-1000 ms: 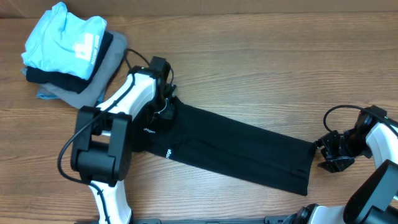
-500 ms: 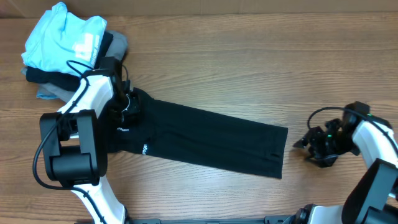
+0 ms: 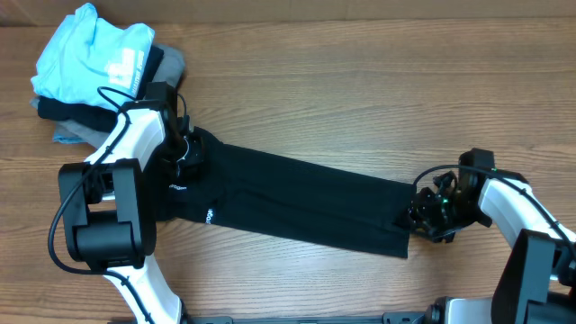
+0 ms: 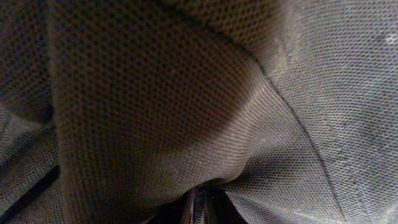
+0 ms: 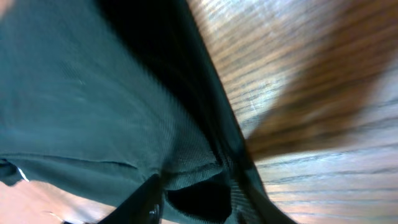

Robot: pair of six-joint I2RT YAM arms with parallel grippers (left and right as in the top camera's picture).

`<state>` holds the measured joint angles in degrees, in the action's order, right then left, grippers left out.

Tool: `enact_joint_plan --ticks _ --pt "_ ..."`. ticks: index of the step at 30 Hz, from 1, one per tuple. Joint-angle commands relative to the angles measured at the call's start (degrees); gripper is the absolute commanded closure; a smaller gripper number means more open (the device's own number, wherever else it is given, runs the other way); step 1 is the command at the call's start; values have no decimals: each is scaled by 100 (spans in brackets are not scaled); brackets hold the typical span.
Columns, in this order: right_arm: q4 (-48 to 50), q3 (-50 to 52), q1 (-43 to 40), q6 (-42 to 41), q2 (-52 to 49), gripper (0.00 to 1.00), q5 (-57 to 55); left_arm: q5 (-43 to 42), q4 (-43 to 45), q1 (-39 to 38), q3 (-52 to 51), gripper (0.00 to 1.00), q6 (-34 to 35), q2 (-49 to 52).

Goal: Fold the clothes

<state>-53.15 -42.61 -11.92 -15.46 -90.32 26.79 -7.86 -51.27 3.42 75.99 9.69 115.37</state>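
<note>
Left wrist view is filled by the black polo shirt [image 4: 186, 93]. The left gripper [image 3: 187, 151] fingers are cut off below the pinched fabric. Right wrist view is blurred. The right gripper [image 3: 417, 216] is cropped at the bottom edge, and its hold on the hem cannot be determined. The grey garment [image 3: 160, 97], far left, is mostly covered by the stack.

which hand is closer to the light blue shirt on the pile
Left. The left hand is at the black shirt's collar end, just beside the light blue shirt; the right hand is at the hem end, far from it.
</note>
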Motion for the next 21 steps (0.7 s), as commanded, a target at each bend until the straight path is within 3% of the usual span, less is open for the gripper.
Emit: enact_joint_plan --ticks 1,2,4,12,19,20,21 --pt "105 179 61 -168 94 80 125 337 -42 -11 -275 89 -72 310" --pt "94 175 61 -166 96 89 120 339 -50 -11 -275 88 -72 310" --pt "63 131 35 -96 96 96 111 339 -74 -11 -275 89 -72 310" --pt "-848 -286 -96 -85 96 96 -903 385 -98 -7 -275 89 -92 310" --pt "-911 -284 -96 -166 96 95 -796 378 -96 -7 -275 88 -92 310" --pt "-898 -284 -96 -166 96 82 -726 380 -96 -7 -275 87 -92 310" --pt "-881 -282 -94 -164 96 58 -662 380 -94 -7 -275 87 -92 310"
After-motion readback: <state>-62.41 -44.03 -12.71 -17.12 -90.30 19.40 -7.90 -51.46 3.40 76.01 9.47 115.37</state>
